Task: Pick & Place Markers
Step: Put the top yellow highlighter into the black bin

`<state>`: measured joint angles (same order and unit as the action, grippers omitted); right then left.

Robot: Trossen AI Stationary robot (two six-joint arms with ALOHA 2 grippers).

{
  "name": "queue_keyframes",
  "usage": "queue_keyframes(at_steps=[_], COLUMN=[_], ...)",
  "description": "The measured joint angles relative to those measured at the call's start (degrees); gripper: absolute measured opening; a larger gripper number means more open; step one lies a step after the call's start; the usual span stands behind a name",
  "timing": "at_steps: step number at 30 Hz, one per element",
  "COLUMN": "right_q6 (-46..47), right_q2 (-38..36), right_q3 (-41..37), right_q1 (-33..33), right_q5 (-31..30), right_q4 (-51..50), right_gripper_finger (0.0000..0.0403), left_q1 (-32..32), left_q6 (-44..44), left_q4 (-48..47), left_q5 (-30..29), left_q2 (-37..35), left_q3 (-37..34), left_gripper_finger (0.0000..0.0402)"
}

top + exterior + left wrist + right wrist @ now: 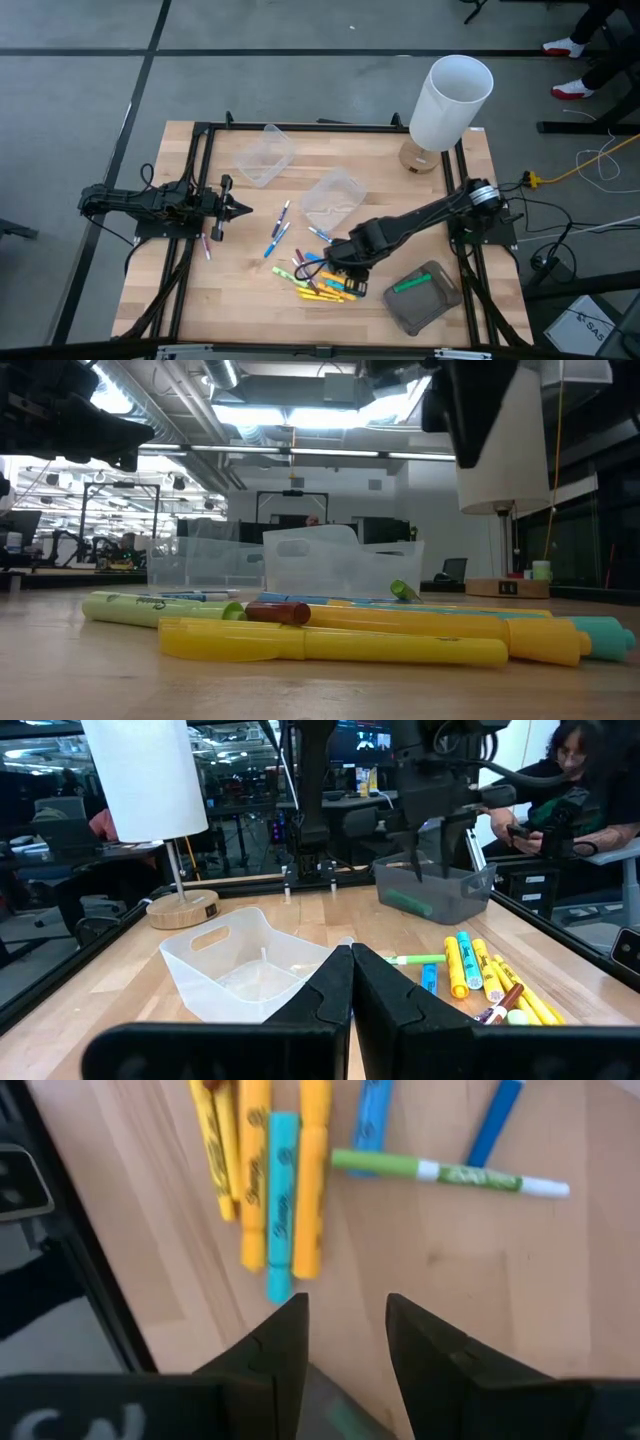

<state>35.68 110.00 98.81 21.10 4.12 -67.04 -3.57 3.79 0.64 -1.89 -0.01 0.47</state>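
Yellow markers lie parallel, a green one crosswise; right gripper (fingers apart, empty) above; left gripper closed; caps indistinct

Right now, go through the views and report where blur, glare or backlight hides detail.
Low view: ceiling lights glare, the nearest yellow marker looms soft, and the arms overhead are dark silhouettes. Right wrist view: the right gripper, fingers apart, is blurred, the markers beyond fairly clear. Left wrist view: the left gripper is dark and soft. High view: evenly lit, faint shadows.
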Motion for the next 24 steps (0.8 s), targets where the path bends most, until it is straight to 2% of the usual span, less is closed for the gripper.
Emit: queue_keyframes(at_steps=[10, 24], right_q6=[0.3, 0.2], right_q2=[3.9, 9.4], right_q3=[5.8, 5.9], right_q1=[1.7, 2.8], right_q5=[-3.2, -4.5], right_q4=[-0.4, -0.8], right_gripper_finger=[0.0135, 0.0135], left_q1=[0.0, 0.0], left_q6=[0.0, 0.0], left_q4=[0.0, 0.0], left_q5=[0.0, 0.0], left_q2=[0.0, 0.0], left_q3=[0.0, 0.0], left_gripper_finger=[0.0004, 0.0004])
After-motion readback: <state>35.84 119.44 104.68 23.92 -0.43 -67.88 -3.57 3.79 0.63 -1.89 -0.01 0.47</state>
